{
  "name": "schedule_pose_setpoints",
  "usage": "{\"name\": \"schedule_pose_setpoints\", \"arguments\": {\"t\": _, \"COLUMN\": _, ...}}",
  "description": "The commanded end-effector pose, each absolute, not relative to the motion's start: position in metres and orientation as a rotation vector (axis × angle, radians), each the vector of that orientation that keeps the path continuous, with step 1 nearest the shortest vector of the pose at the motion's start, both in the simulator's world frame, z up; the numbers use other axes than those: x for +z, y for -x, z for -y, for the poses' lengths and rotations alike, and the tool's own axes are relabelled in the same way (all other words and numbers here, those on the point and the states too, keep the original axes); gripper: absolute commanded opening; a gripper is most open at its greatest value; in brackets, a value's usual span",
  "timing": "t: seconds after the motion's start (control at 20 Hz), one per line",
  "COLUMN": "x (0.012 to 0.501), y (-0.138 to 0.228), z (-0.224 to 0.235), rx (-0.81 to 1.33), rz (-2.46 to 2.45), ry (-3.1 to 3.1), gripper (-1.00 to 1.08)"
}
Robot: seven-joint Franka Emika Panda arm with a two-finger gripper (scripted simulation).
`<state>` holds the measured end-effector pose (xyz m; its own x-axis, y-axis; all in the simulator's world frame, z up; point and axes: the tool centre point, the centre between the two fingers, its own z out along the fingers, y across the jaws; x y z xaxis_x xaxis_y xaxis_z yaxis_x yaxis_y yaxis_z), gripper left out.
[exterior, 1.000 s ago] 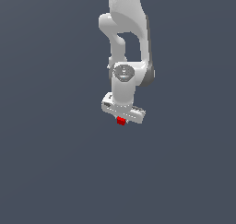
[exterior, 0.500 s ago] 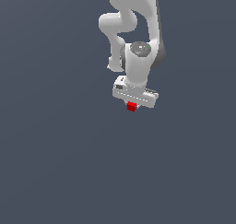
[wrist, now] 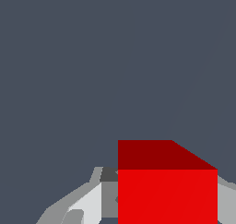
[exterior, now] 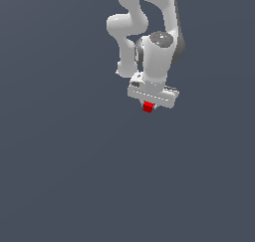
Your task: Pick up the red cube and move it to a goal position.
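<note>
The gripper is clamping the red cube on opposite flat faces, carrying it toward the exterior view's upper edge; it is looking light, rigid and possibly slippery.

Tiny red cube — pinched in the pincer.

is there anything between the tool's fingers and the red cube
No. In the wrist view the tool has the red cube right between its fingers, with nothing else showing there.
</note>
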<state>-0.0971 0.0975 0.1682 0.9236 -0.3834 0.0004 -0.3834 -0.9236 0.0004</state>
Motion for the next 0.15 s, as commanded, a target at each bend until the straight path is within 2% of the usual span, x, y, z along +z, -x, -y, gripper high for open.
{"name": "schedule_pose_setpoints", "arguments": {"t": 0.0, "x": 0.1707, "y": 0.0987, "z": -0.0997, "rx": 0.000, "rz": 0.615, "ry": -3.080, "gripper": -1.00}}
{"name": "schedule_pose_setpoints", "arguments": {"t": 0.1, "x": 0.1709, "y": 0.0984, "z": -0.0998, "rx": 0.000, "rz": 0.616, "ry": -3.080, "gripper": -1.00}}
